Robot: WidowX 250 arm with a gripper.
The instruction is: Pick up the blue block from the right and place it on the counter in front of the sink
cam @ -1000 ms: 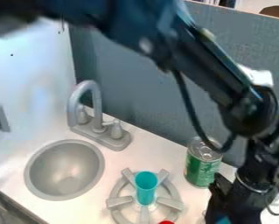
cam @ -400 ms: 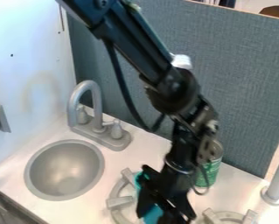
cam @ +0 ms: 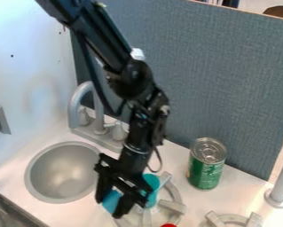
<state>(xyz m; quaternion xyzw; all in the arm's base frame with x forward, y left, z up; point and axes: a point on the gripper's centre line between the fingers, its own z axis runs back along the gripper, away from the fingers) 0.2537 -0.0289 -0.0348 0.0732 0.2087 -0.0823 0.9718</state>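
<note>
gripper (cam: pixel 111 207): moved left, from near the green can (cam: pixel 206 166) to between sink (cam: pixel 33 174) and stove burner (cam: pixel 178 188) | blue object (cam: pixel 111 201): travelled together with it | can: before partly covered, now fully visible | arm (cam: pixel 131 80): now covers part of faucet (cam: pixel 79 99)

Blue object (cam: pixel 111 201), held
Tilted, partly hidden in gripper (cam: pixel 109 208), full shape unclear; seen between sink (cam: pixel 29 179) and teal cup (cam: pixel 151 181)

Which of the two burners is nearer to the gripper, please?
The burner closer to the sink, the one with the turquoise cup on it.
</note>
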